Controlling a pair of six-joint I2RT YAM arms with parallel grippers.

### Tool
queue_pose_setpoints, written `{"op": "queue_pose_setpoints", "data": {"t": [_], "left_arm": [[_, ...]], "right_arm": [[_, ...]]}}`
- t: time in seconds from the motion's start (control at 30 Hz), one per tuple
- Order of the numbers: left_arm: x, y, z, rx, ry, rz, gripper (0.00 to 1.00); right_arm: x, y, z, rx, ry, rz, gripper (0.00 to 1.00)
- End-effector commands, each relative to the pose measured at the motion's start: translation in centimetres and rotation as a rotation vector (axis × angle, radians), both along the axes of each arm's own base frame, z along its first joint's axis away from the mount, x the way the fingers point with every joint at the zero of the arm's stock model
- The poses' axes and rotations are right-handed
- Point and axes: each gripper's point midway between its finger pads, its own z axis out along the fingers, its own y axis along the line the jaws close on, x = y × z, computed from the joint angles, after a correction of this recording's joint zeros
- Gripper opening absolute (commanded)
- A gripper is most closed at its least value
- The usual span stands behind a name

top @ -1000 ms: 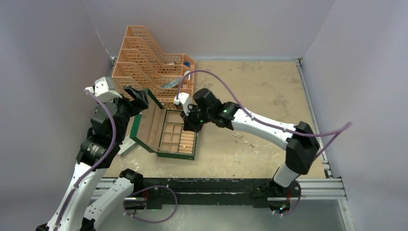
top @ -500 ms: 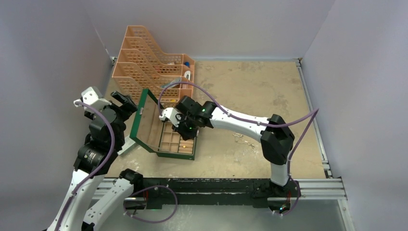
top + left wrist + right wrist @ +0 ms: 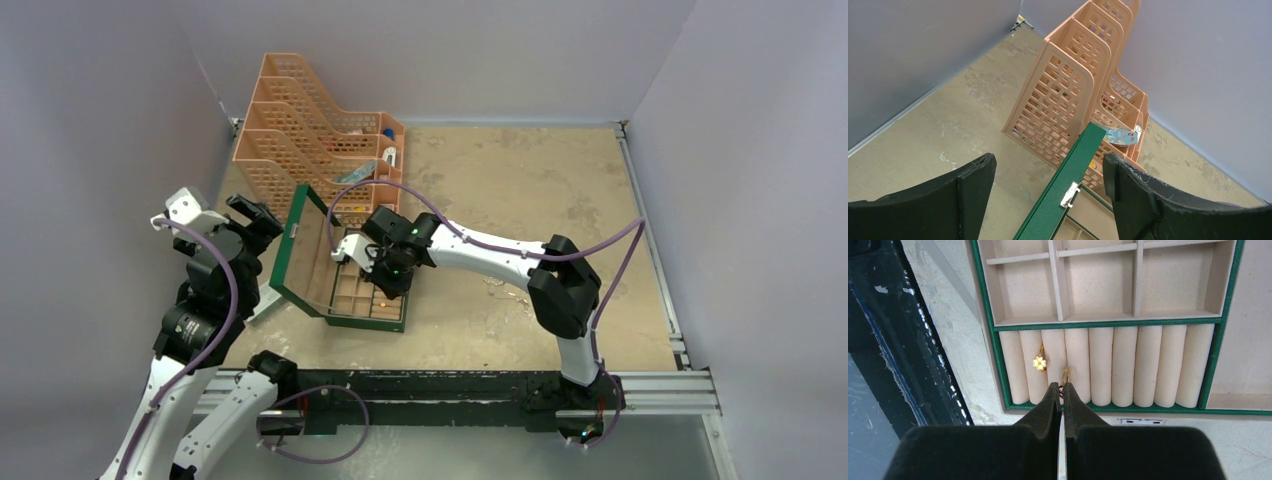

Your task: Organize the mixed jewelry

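The box [image 3: 365,322] stands open on the tabletop [image 3: 540,190]. Its lid [image 3: 294,250] is raised along the box's left side and stands nearly upright.

The right gripper [image 3: 380,283] is down over the side of the box away from the lid, where a row of ring rolls [image 3: 1148,365] runs just inside the green rim. In the right wrist view the gripper [image 3: 1063,388] has its fingers pressed together, with a thin gold ring [image 3: 1066,373] pinched at their tips. This ring stands over the groove between the third and fourth rolls, counted from the left of that view, close to the box's rim. One groove to its left, a flower ring [image 3: 1039,362] sits wedged between two rolls, apart from the fingers. Beyond the rolls, deeper in the box, lie beige-lined compartments [image 3: 1098,285] split by thin dividers.

The left gripper [image 3: 256,214] hangs on the outer side of the lid, left of the box, spread wide and holding nothing. In the left wrist view the gripper [image 3: 1048,160] frames the lid's top edge [image 3: 1083,150] and its silver clasp [image 3: 1069,195]. The top view shows the gripper near the lid but apart from it.

An orange organizer [image 3: 310,140] stands just behind the box, by the lid's far corner. Whether the two touch cannot be told.
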Motion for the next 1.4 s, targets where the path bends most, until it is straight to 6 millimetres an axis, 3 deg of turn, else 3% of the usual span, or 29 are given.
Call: {"op": "queue_pose_setpoints", "data": {"t": [0.0,0.43,1.37], "left_arm": [[0.1,0.2,0.5,-0.011,-0.023,0.013,0.78],[0.5,-0.5,0.3,-0.010,-0.019,-0.020,0.78],[1.0,-1.0,-0.1,0.005,-0.004,-0.046,0.78]], "right_arm": [[-0.1,1.0,1.7,0.043,-0.020,0.051,0.00],[0.0,1.6,1.0,0.052,-0.021,0.104,0.00],[0.5,1.0,-2.3,-0.047,0.003,0.089,0.00]]}}
